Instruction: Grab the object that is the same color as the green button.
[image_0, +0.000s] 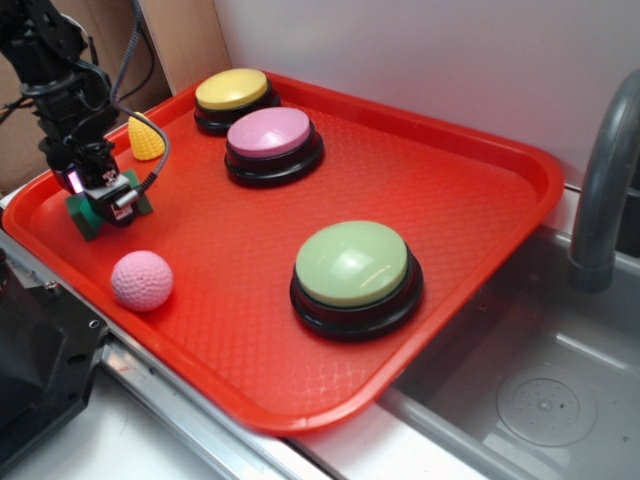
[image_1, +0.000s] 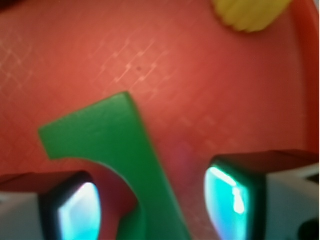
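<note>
Straddling the green block (image_1: 112, 150), jaws spread apart.

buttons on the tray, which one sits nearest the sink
The green button. It sits alone at the tray's sink-side end, while the pink button and yellow button sit toward the far corner.

The arm (image_0: 55, 75) is black, built of blocky links with a ribbed, rounded joint. A grey cable (image_0: 135, 45) runs down beside it and curves to the gripper (image_0: 108, 200). A second thin dark cable hangs near the top. On the wrist there is a small pink light and a silver metal part. In the wrist view, the fingers (image_1: 80, 210) are black with pale grey bodies, and their inner pads shine turquoise.
</note>
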